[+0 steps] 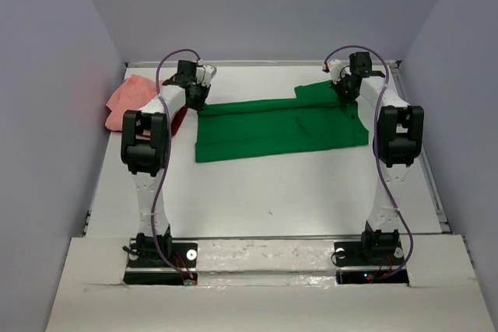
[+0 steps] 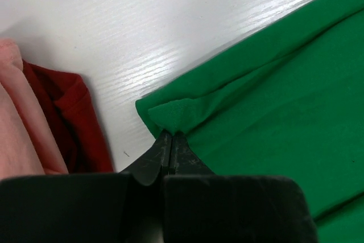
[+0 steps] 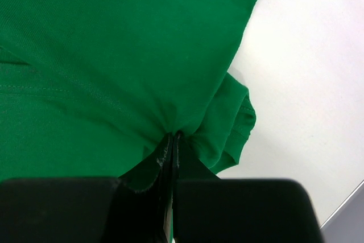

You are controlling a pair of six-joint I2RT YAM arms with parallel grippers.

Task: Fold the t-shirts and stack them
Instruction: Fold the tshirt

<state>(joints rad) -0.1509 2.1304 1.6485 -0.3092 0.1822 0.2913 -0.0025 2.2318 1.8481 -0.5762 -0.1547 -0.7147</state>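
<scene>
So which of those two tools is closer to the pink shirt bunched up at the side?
Left. The left tool pinches a corner of the green shirt just beside the pink shirt; the right tool pinches that green shirt at its other end, farther off.

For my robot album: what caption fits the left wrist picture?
Left gripper pinching a corner of the green t-shirt; pink cloth and dark red cloth nearby.

white table (image 1: 264,192), pale grey walls (image 1: 47,75)
</scene>
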